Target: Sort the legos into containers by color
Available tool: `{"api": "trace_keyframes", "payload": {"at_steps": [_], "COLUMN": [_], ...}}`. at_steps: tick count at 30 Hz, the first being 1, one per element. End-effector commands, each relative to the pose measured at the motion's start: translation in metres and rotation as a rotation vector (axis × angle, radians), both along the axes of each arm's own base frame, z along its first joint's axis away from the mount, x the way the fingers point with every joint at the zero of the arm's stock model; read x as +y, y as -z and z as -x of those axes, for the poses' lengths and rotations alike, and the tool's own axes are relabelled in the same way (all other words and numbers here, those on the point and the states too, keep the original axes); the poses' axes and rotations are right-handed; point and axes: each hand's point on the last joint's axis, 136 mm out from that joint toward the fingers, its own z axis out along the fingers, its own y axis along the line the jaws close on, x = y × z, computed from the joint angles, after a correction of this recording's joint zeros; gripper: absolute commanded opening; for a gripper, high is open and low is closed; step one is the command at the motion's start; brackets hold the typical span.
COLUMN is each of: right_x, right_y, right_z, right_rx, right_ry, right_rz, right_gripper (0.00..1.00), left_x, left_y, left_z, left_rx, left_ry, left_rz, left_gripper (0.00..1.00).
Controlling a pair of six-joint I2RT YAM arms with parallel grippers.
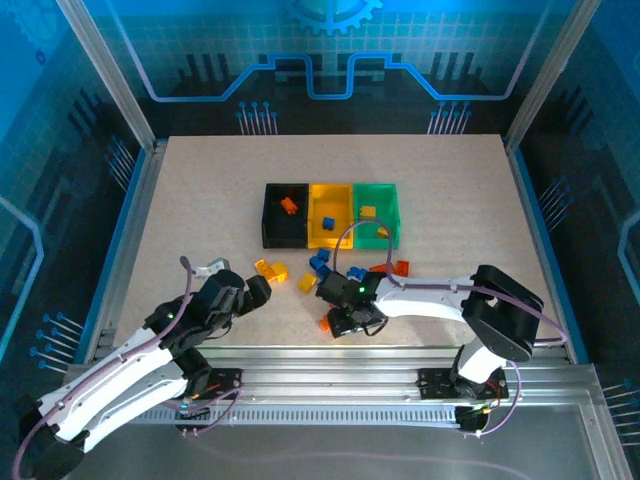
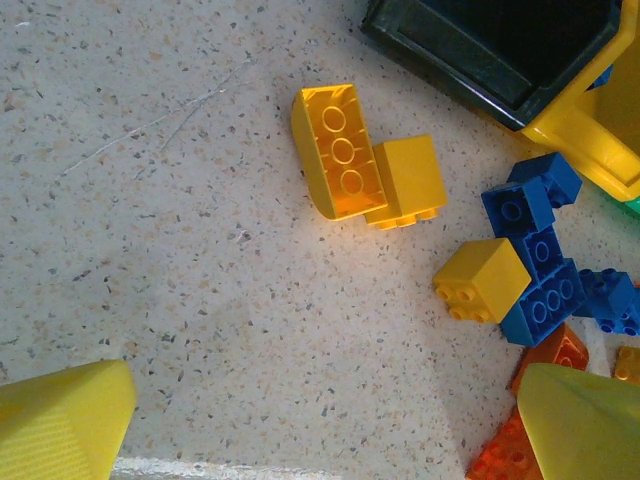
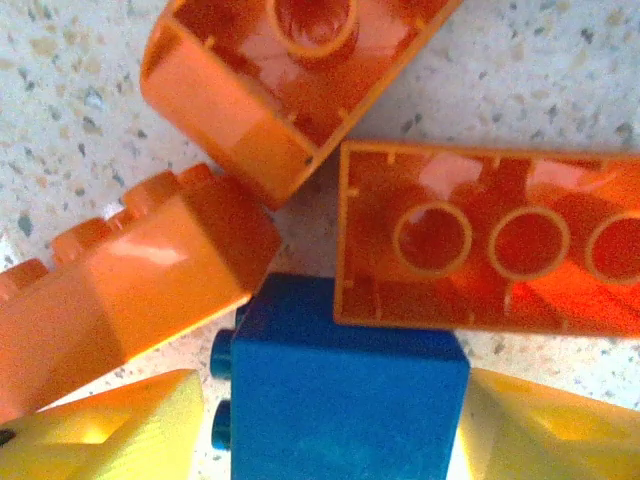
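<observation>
Two grippers work the lower half of the top view, with the three joined containers [image 1: 330, 241] above them at mid-frame.

At lower left, the left gripper [image 1: 257, 291] hovers over bare table [image 1: 200, 190]. In its wrist view its yellow fingers [image 2: 62, 422] stand wide apart in the bottom corners, with nothing between them. Above them, at upper middle, a long yellow brick [image 2: 335, 150] lies hollow side up, touching a second yellow brick [image 2: 410, 180]. To the right, a small yellow cube [image 2: 482, 282] leans against a cluster of blue bricks [image 2: 540, 270].

In the top view the black bin [image 1: 270, 228] holds an orange piece [image 1: 290, 205], the yellow bin [image 1: 330, 187] a blue piece [image 1: 327, 222], and the green bin [image 1: 376, 186] two yellow pieces [image 1: 368, 212]. Loose legos [image 1: 320, 263] lie scattered just below the bins.

Right of centre, the right gripper [image 1: 348, 308] is low over that scatter. Its wrist view shows the fingers [image 3: 110, 430] closing on either side of a blue brick [image 3: 345, 380] at bottom centre (whether it is off the table I cannot tell). Three orange bricks ring it: one at left [image 3: 130, 280], one at top [image 3: 270, 70], and one at right, hollow side up [image 3: 490, 240].
</observation>
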Motion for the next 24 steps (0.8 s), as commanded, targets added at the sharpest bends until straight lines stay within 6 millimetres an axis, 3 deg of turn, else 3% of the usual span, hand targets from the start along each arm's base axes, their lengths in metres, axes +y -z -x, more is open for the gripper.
{"api": "trace_keyframes", "payload": {"at_steps": [1, 7, 10, 16, 17, 20, 24], "right_x": [0.003, -0.004, -0.013, -0.026, -0.020, -0.016, -0.003], "right_y": [-0.001, -0.002, -0.005, -0.051, -0.072, -0.106, -0.128], "right_z": [-0.016, -0.020, -0.012, -0.014, -0.025, -0.055, -0.110], "right_rx": [-0.048, -0.053, -0.039, -0.103, -0.142, -0.221, -0.276], "right_ry": [0.028, 0.036, 0.027, 0.011, 0.014, 0.028, 0.077], "right_rz": [-0.013, -0.013, -0.008, -0.062, -0.102, -0.160, -0.187], "right_gripper": [0.66, 0.47, 0.38, 0.36, 0.36, 0.37, 0.38], "left_x": [0.005, 0.005, 0.003, -0.001, -0.002, -0.005, -0.012], "left_y": [0.008, 0.008, 0.008, 0.007, 0.007, 0.005, 0.005], "left_z": [0.001, -0.001, -0.001, -0.004, -0.005, -0.007, -0.010], "left_rx": [0.013, 0.009, 0.011, 0.003, 0.002, 0.004, 0.018], "left_ry": [-0.025, -0.020, -0.013, 0.000, 0.003, 0.013, 0.033], "left_rz": [-0.008, -0.013, -0.014, -0.009, -0.006, -0.004, -0.004], "left_gripper": [0.99, 0.99, 0.99, 0.99, 0.99, 0.99, 0.99]}}
